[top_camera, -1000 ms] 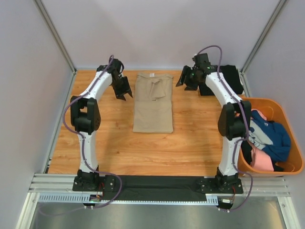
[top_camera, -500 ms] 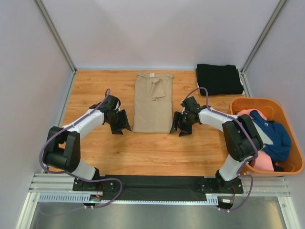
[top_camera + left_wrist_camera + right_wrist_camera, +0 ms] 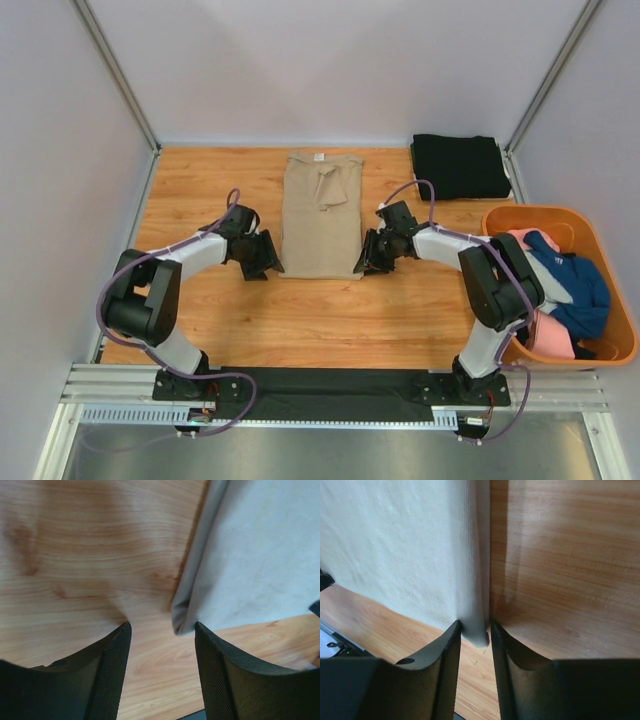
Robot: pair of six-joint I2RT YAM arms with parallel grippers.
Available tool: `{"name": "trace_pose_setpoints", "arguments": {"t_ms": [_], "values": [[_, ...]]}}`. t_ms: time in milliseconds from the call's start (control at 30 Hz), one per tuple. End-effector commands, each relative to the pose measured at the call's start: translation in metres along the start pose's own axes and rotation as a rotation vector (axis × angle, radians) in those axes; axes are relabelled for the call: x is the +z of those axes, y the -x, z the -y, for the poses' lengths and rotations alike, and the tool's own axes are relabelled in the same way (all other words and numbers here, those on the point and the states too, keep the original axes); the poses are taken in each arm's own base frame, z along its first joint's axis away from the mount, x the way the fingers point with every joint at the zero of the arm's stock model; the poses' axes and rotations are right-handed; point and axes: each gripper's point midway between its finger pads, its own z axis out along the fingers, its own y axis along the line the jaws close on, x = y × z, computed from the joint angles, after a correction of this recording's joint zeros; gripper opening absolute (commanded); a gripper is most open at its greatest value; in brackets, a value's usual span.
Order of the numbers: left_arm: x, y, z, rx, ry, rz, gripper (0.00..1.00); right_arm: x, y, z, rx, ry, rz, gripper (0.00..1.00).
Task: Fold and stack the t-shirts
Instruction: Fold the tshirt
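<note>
- Both near corners of the tan t-shirt [image 3: 320, 215], lying mid-worktop [image 3: 300, 320], are covered.
- Left hand [image 3: 162, 630] gapes around its corner, gripping nothing; right hand [image 3: 475, 627] is still closing on the other.
- Close both, then lift both level, together.

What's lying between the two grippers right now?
The folded tan t-shirt: its near end spans from the left gripper to the right gripper, shown in the top view.

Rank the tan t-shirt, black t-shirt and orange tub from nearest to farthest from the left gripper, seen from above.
1. tan t-shirt, right beside the left gripper.
2. black t-shirt, far right corner.
3. orange tub, right edge.
</note>
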Motion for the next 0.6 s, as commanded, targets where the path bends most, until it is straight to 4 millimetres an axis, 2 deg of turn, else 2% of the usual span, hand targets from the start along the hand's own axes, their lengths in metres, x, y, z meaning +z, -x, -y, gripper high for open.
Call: {"name": "trace_pose_setpoints", "arguments": {"t_ms": [0,100,233,300,333,367,433,467,567], "values": [[0.007,0.008,0.018,0.007,-0.043,0.021,0.62,0.011,-0.004,0.008,0.0,-0.011,-0.006,0.31],[0.012,0.0,0.021,0.014,-0.044,0.012,0.61,0.013,-0.007,0.01,0.0,-0.013,-0.011,0.21],[0.018,-0.006,0.023,0.007,-0.032,0.004,0.6,0.015,-0.011,0.014,0.002,-0.018,-0.017,0.15],[0.021,-0.008,0.021,0.004,-0.024,-0.004,0.56,0.017,-0.012,0.016,0.004,-0.021,-0.022,0.12],[0.022,-0.008,0.02,0.001,-0.019,-0.003,0.52,0.017,-0.012,0.016,0.002,-0.019,-0.024,0.05],[0.023,-0.008,0.019,-0.007,-0.013,-0.004,0.44,0.017,-0.012,0.015,0.002,-0.016,-0.023,0.0],[0.024,-0.007,0.018,-0.012,-0.009,-0.002,0.33,0.017,-0.012,0.015,0.005,-0.011,-0.023,0.0],[0.022,-0.006,0.02,-0.009,-0.012,0.003,0.19,0.016,-0.015,0.016,0.006,-0.011,-0.027,0.0],[0.009,-0.002,0.028,0.019,-0.033,0.019,0.04,0.007,-0.018,0.011,0.003,0.004,-0.015,0.0]]}}
